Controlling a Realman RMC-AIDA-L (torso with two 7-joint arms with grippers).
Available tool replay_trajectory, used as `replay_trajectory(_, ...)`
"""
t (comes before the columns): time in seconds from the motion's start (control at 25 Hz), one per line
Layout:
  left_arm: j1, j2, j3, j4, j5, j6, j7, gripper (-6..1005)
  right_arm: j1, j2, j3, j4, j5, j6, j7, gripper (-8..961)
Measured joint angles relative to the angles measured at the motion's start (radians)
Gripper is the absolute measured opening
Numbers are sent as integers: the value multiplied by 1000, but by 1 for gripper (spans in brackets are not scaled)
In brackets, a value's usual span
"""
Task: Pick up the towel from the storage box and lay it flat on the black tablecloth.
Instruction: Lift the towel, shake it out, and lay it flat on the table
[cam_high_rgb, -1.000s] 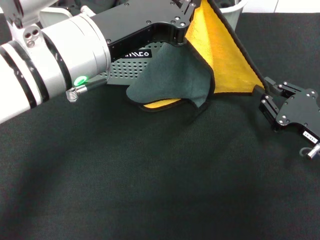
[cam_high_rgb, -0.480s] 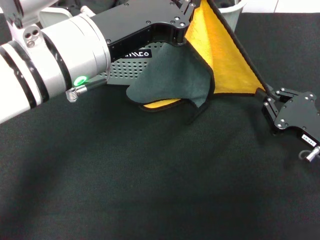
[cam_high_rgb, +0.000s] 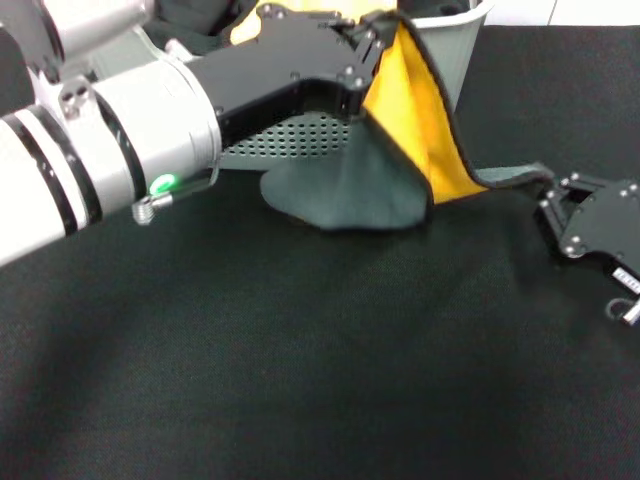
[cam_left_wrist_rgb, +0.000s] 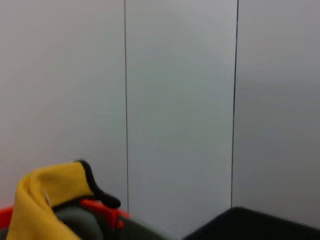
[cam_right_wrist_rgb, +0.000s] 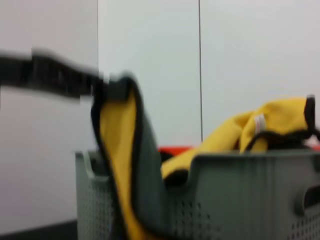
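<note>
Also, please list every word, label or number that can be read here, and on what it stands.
Nothing can be read.
White sticker on the right gripper, beside the towel: too small.
White tag on the yellow cloth in the storage box: blurred.
Left gripper, holding the towel: no text.

towel (cam_high_rgb: 420, 130): fluffy cloth | storage box (cam_high_rgb: 300, 140): perforated plastic | black tablecloth (cam_high_rgb: 300, 350): grainy matt

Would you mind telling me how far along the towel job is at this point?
Done: the towel is out of the storage box. In hand: the left gripper holds its top corner high, so it hangs with the grey lower edge touching the black tablecloth. The right gripper sits beside the trailing corner. Left: spreading it flat and letting go.
</note>
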Motion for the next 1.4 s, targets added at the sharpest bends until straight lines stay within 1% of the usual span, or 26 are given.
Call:
replay_trajectory(0.28, -3, 1, -43, -92, -1, 87, 67, 18, -1, -6, 101, -5, 0, 149, 11, 16)
replay_trajectory(0.36, -6, 1, -62, -129, -19, 127, 97, 18, 4, -8, 140, -14, -2, 182, 29, 16)
replay_trajectory(0.48, -22, 1, -93, -193, -86, 216, 165, 18, 29, -18, 182, -26, -7, 190, 90, 16)
replay_trajectory(0.52, -34, 1, -109, -221, -115, 261, 187, 18, 39, -23, 187, -26, -11, 191, 110, 16)
replay_trajectory(0.56, -59, 1, -133, -267, -150, 334, 211, 18, 51, -29, 191, -28, -12, 191, 128, 16)
replay_trajectory(0.6, -73, 1, -143, -290, -160, 367, 217, 19, 60, -32, 192, -32, -13, 192, 140, 16)
replay_trajectory(0.64, -100, 1, -160, -337, -179, 422, 227, 19, 70, -36, 192, -39, -13, 192, 151, 16)
replay_trajectory(0.76, -155, 0, -178, -450, -222, 489, 261, 19, 94, -42, 193, -63, -23, 192, 171, 16)
replay_trajectory(0.8, -182, 0, -180, -512, -255, 511, 296, 19, 100, -44, 193, -70, -26, 192, 178, 16)
replay_trajectory(0.88, -219, -1, -180, -601, -306, 533, 352, 19, 113, -48, 193, -83, -31, 192, 191, 16)
replay_trajectory(1.08, -269, -1, -180, -726, -355, 541, 421, 25, 122, -49, 198, -128, -36, 196, 204, 16)
replay_trajectory(1.4, -304, -2, -199, -820, -364, 538, 475, 59, 128, -44, 224, -187, -43, 196, 229, 16)
